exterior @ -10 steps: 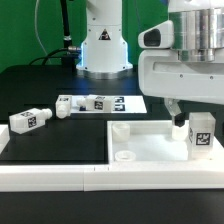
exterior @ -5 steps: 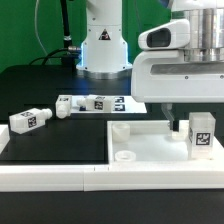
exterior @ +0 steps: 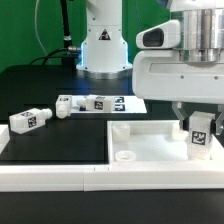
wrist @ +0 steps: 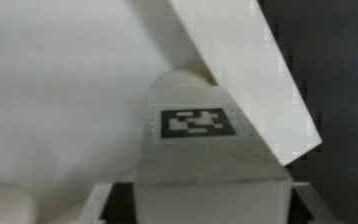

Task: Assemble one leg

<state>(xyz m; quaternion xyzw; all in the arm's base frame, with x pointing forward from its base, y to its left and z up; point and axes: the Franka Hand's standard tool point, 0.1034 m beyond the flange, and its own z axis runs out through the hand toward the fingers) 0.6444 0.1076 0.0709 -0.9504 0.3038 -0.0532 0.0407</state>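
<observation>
We see four white square-section legs with black-and-white tags. One leg [exterior: 201,133] stands upright at about four o'clock in the exterior view, its tag facing us; in the wrist view this leg [wrist: 201,150] fills the middle. A second leg [exterior: 31,119] lies on its side at nine o'clock, a third and a fourth leg [exterior: 88,103] lie flat near ten o'clock

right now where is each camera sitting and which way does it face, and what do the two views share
Exterior view: off the arm, low at one table edge, looking across the panel toward the robot base; the arm's wrist and gripper show at the exterior view's right.
Wrist view: on the wrist, looking along the gripper at the tagged leg over the panel; both fingers show at the bottom, either side of the leg.
Shared: the upright tagged leg and the panel.
</observation>
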